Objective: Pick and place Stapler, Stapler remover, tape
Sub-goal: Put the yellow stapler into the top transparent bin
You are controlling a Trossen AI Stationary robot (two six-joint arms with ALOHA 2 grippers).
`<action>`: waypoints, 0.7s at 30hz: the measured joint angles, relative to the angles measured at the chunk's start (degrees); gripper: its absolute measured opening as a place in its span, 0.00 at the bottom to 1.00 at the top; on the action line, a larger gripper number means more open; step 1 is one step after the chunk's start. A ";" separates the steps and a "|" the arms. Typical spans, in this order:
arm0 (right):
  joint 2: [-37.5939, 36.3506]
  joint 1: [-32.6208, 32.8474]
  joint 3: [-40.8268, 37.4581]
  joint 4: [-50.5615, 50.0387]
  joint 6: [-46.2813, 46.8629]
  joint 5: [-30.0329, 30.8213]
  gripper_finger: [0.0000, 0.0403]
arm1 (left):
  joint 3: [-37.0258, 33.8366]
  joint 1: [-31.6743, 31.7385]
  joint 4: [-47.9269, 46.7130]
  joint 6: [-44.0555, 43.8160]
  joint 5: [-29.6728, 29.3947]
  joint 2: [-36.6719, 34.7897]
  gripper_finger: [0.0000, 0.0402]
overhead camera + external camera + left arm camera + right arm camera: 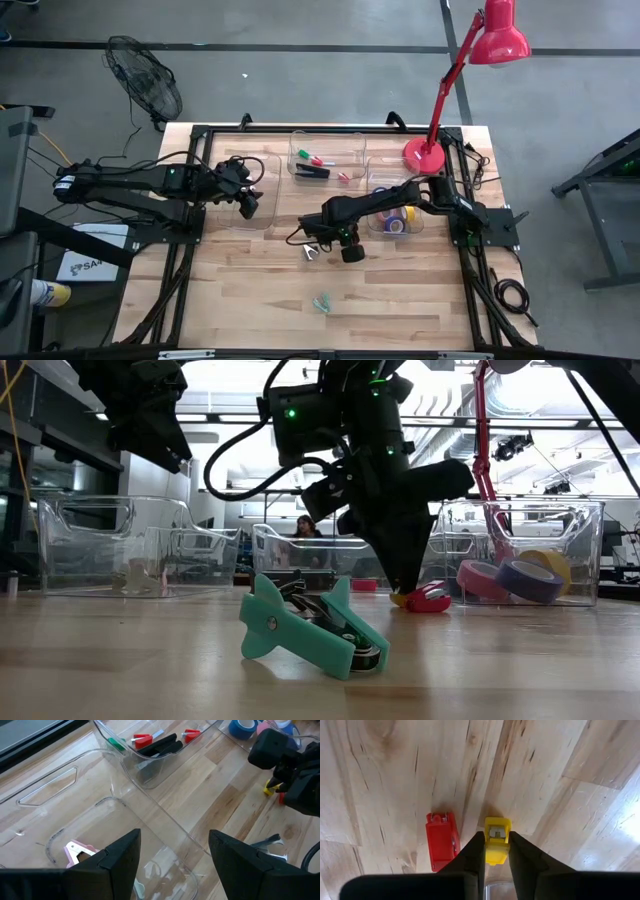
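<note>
Right wrist view shows the right gripper [497,851] fingers squeezed onto a yellow stapler remover [497,840], right beside a red one [441,840]. Thin grip; it might slip. Left gripper [172,857] waits open.

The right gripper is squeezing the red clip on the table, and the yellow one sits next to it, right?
Not quite. The right wrist view shows the right gripper squeezing the yellow clip; the red clip lies beside it on the table, untouched.
</note>
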 joint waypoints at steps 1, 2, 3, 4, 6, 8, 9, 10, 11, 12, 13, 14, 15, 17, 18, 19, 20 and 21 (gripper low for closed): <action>0.00 0.00 0.00 0.02 0.11 -0.06 0.13 | 0.00 -0.01 0.00 0.00 0.00 0.01 0.57; 0.00 0.00 0.00 0.01 0.30 -0.12 0.13 | 0.00 -0.01 0.00 0.00 0.00 0.02 0.57; 0.00 0.00 0.00 0.02 0.71 -0.16 0.13 | 0.00 -0.01 0.01 0.00 0.00 0.01 0.57; 0.00 0.00 0.00 0.02 1.14 -0.19 0.13 | 0.01 -0.02 0.01 0.00 0.00 0.00 0.57; 0.00 0.00 0.00 0.02 1.29 -0.21 0.13 | 0.04 0.00 0.00 0.00 0.00 0.00 0.57; 0.00 0.00 0.02 -0.01 1.37 -0.22 0.14 | 0.04 0.00 0.00 0.00 0.00 0.02 0.57; 0.00 0.00 0.04 -0.17 1.51 -0.24 0.14 | 0.04 0.00 0.01 0.00 0.00 0.00 0.57; 0.00 0.00 0.11 -0.42 1.55 -0.39 0.14 | 0.04 -0.01 0.00 0.00 0.00 0.01 0.57; 0.00 0.00 0.11 -0.66 1.53 -0.67 0.14 | 0.04 -0.01 0.00 0.00 -0.01 0.01 0.57; 0.00 0.00 0.11 -0.93 1.53 -1.03 0.13 | 0.04 -0.01 0.00 0.00 -0.01 0.02 0.57; 0.00 0.01 0.11 -1.15 1.52 -1.35 0.13 | 0.04 -0.02 0.02 0.00 0.00 0.02 0.57; 0.00 0.02 0.11 -1.22 1.51 -1.77 0.13 | 0.04 0.00 0.00 0.00 -0.02 0.00 0.57; -0.01 0.01 0.11 -1.21 1.52 -2.32 0.13 | 0.04 -0.01 0.00 0.00 -0.02 0.00 0.57; -0.28 0.02 0.11 -1.22 1.53 -3.01 0.13 | 0.04 -0.02 0.01 0.00 -0.03 0.01 0.57; -0.55 0.01 0.11 -1.20 1.53 -3.31 0.13 | 0.04 0.00 0.00 0.00 -0.04 0.00 0.57; -0.97 0.02 0.13 -1.16 1.53 -3.64 0.13 | 0.04 0.00 0.02 0.00 -0.04 0.00 0.57; -1.50 0.00 0.13 -1.12 1.53 -3.88 0.13 | 0.04 0.00 0.02 0.00 -0.06 0.01 0.57; -2.03 -0.04 0.16 -1.03 1.53 -3.91 0.13 | 0.04 0.00 0.00 0.00 -0.07 0.00 0.57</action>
